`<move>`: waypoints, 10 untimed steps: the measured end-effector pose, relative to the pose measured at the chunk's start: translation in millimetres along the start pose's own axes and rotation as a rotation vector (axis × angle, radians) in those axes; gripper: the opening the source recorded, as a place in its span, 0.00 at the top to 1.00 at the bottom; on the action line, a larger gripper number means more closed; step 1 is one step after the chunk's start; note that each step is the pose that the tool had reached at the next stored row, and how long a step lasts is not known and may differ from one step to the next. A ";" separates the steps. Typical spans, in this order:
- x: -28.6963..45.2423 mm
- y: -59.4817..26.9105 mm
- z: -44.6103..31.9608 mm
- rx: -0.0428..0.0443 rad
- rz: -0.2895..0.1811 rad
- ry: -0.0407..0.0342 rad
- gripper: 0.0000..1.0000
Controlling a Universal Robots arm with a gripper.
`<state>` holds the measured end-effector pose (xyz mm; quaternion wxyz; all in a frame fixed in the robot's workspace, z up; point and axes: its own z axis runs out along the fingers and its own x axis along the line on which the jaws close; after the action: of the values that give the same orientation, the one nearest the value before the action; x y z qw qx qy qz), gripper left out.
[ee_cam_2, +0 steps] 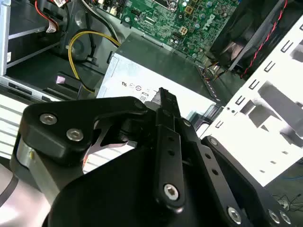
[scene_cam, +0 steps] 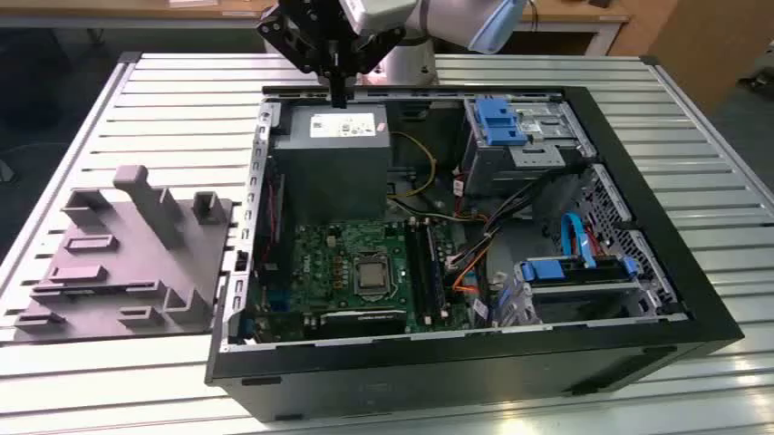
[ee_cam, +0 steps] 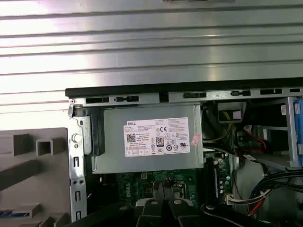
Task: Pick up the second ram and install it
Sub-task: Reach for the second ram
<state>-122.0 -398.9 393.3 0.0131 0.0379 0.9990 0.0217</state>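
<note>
My gripper [scene_cam: 339,98] hangs over the far edge of the open computer case [scene_cam: 484,349], just above the grey power-supply box [scene_cam: 333,154]. Its black fingers [ee_cam_2: 162,97] stand pressed together, shut, with nothing visible between them. The green motherboard [scene_cam: 339,263] lies nearer the front of the case, with its long black slots [scene_cam: 426,263] beside the processor socket. In the first wrist view the power-supply box [ee_cam: 151,137] lies straight below the gripper [ee_cam: 163,204]. The second ram stands in a holder of the grey fixture at the left.
A grey plastic fixture [scene_cam: 121,263] with posts and pockets sits on the slatted metal table [scene_cam: 145,91] at the exterior view's left. Drive cages with blue latches [scene_cam: 520,127] and bundled cables [scene_cam: 484,236] occupy the case's right side.
</note>
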 end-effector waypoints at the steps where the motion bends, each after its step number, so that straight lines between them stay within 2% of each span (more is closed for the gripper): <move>1: 0.0 0.0 0.0 0.0000 0.000 0.0000 0.90; 10: 2.1 -0.2 0.0 -0.0001 0.000 0.0000 0.90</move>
<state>-124.0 -398.9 393.3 0.0131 0.0379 0.9990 0.0218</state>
